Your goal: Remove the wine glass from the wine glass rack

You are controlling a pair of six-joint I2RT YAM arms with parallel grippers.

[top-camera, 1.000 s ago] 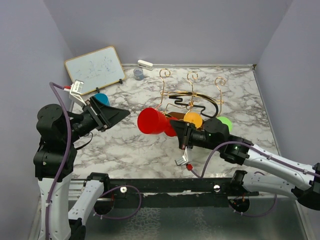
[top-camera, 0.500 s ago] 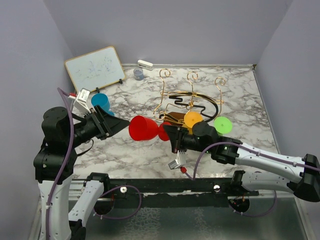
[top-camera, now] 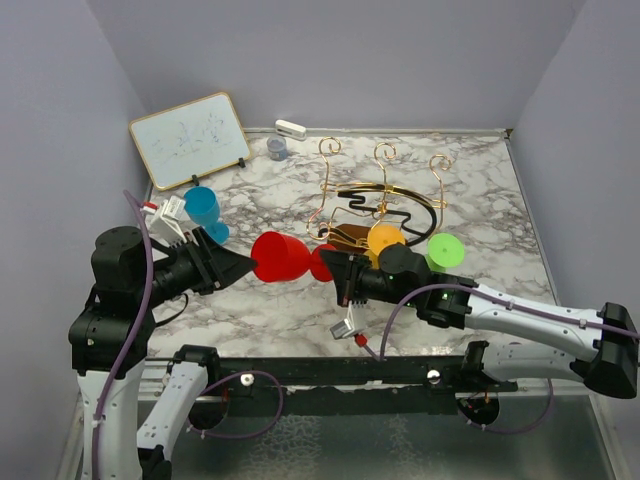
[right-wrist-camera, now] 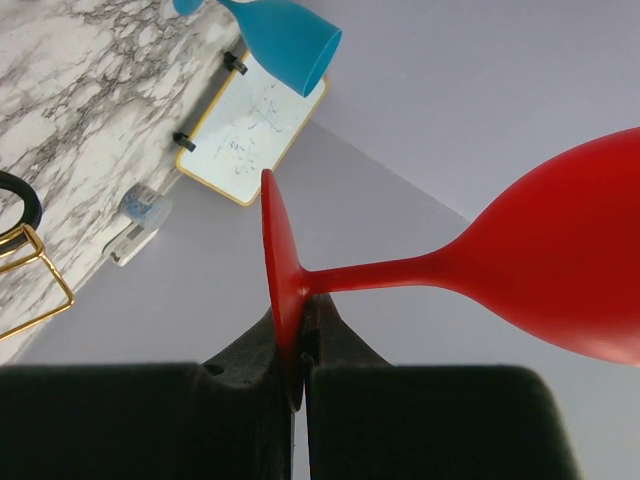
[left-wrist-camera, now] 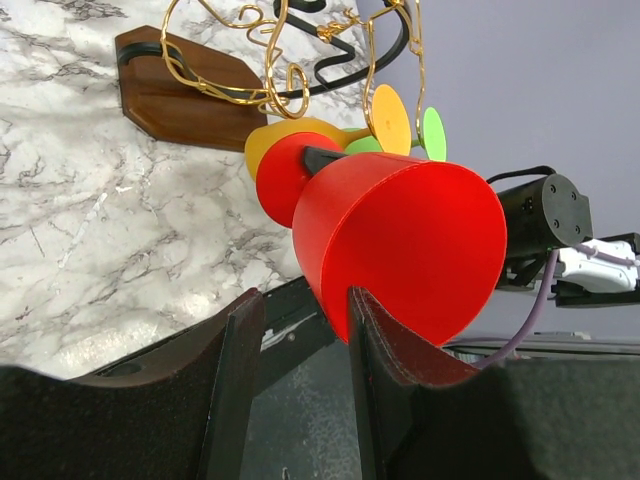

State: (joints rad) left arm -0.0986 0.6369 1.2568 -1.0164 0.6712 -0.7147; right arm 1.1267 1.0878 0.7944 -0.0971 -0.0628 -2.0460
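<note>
The red wine glass (top-camera: 278, 257) is off the wine glass rack (top-camera: 384, 190) and held on its side above the table. My right gripper (top-camera: 333, 274) is shut on its foot (right-wrist-camera: 278, 270), with the bowl pointing left. My left gripper (top-camera: 243, 265) is open right at the bowl's rim. In the left wrist view the bowl (left-wrist-camera: 400, 240) lies against the tip of the right finger (left-wrist-camera: 375, 340). The gold wire rack stands on its dark wooden base (left-wrist-camera: 180, 90) behind. An orange glass (top-camera: 385, 238) and a green glass (top-camera: 445, 248) hang on it.
A blue glass (top-camera: 203, 208) stands upright at the left, beside my left arm. A whiteboard (top-camera: 190, 135) leans at the back left. A small grey cup (top-camera: 277, 148) and a white eraser (top-camera: 290, 128) lie by the back wall.
My right gripper has carried the red glass left, away from the rack. My left gripper has drawn back and down, uncovering the blue glass, and now meets the bowl's rim.
</note>
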